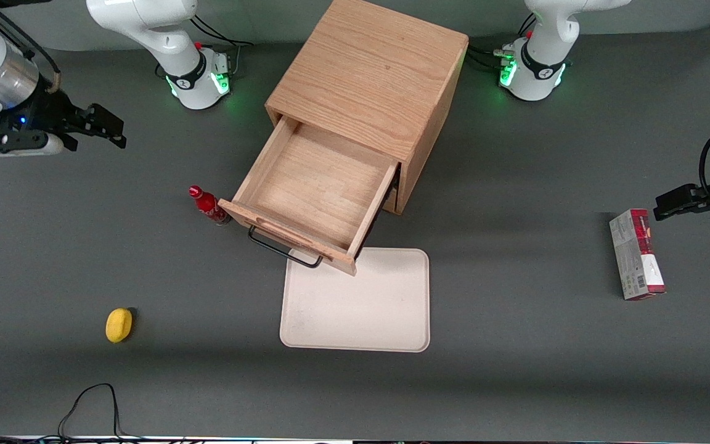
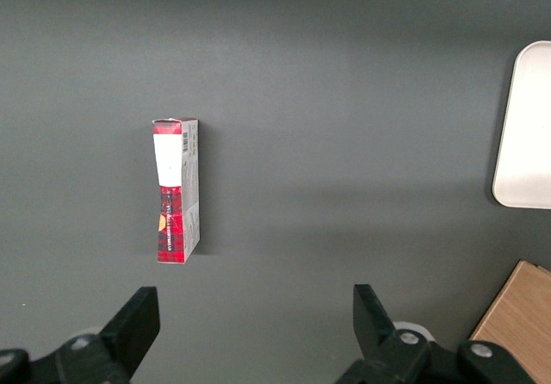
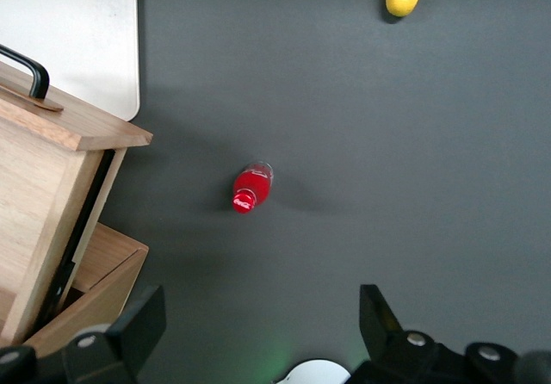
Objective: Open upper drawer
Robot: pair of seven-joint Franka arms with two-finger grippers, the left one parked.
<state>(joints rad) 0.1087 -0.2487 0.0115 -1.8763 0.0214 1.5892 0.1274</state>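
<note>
Upper drawer [image 1: 318, 191] of the oak cabinet [image 1: 370, 80] stands pulled well out toward the front camera, its pale box body bare inside and its black wire handle [image 1: 281, 250] overhanging the far left corner of the white tray [image 1: 358, 308] that lies on the grey table [image 1: 515, 370]. The gripper [image 1: 105, 126] hangs high near the working arm's end of the table, well apart from the drawer, fingers spread wide and holding nothing; the right wrist view shows both fingertips [image 3: 142, 324] parted over bare table. By my reading the task looks done, so the risks lie in any further motion. The red bottle [image 1: 207, 206] stands upright just beside the drawer front's corner, and a sweep of the arm back toward the handle could tip it. A drawer drawn this far may sag or slip its runners if pushed down or tugged again. The yellow lemon-like object [image 1: 119, 325] lies nearer the camera and the red carton [image 1: 635, 254] toward the parked arm's end, both well clear.
</note>
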